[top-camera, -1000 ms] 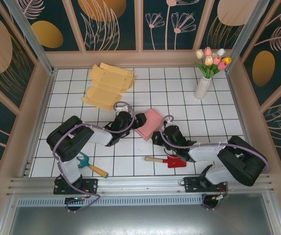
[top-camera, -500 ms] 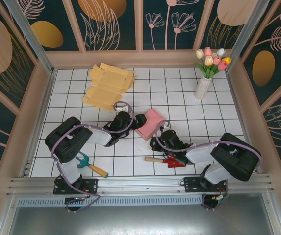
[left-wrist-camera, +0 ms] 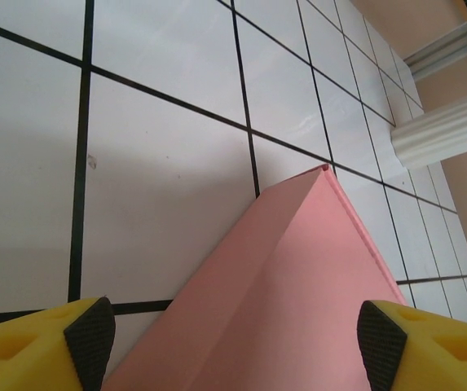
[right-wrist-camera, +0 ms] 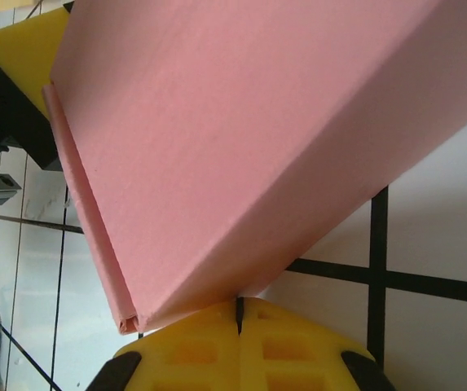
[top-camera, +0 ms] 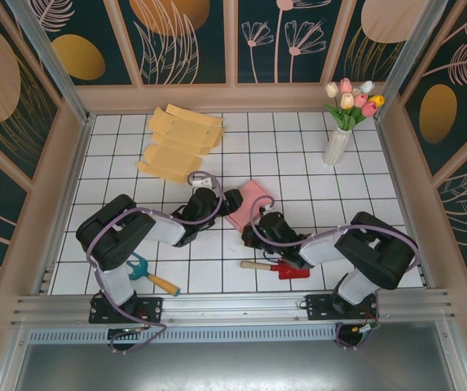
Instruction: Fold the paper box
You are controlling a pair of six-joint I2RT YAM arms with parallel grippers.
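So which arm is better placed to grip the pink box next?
Probably the left: its claw is open with the box between its fingers. The right claw is shut, against the box's edge.

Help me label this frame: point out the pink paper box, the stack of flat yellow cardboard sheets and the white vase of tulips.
Pink paper box (top-camera: 252,200), top external view, on its top face.
Stack of flat yellow cardboard sheets (top-camera: 178,145), top external view, on its middle.
White vase of tulips (top-camera: 337,147), top external view, on the vase body.

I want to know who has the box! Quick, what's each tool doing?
Left tool: open, fingers either side of the pink box.
Right tool: closed, empty, just under the box's corner.
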